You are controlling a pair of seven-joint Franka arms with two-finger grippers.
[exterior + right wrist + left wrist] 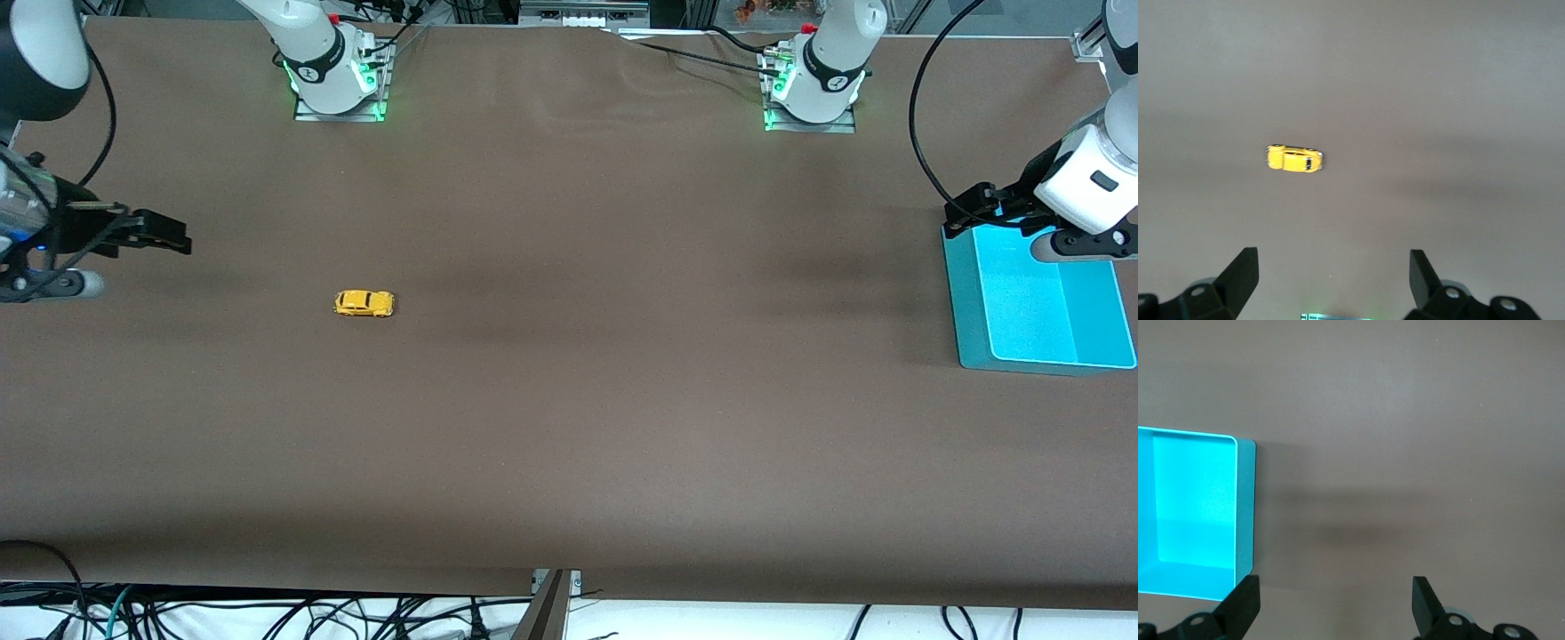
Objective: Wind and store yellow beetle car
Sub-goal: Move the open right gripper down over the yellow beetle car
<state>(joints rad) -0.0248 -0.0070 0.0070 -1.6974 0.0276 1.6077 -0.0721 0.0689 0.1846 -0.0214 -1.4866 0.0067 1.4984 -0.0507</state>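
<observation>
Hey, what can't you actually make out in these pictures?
- yellow beetle car: too small in every view to show any winding part.
- blue tray: front view, the left gripper covers a corner.
- right gripper: front view, arm cut off by the edge.

Even, moderately bright overhead light falls on the matte brown table [569,400], which gives no glare and carries broad, soft-edged shadows of the arms, one dark band lying beside the turquoise tray [1245,513] in the left wrist view. The tray's glossy inside glows almost overexposed, and green lamps shine at both arm bases. The yellow beetle car [1295,159] looks slightly soft in the right wrist view, with faint darkening toward that picture's corners.
</observation>
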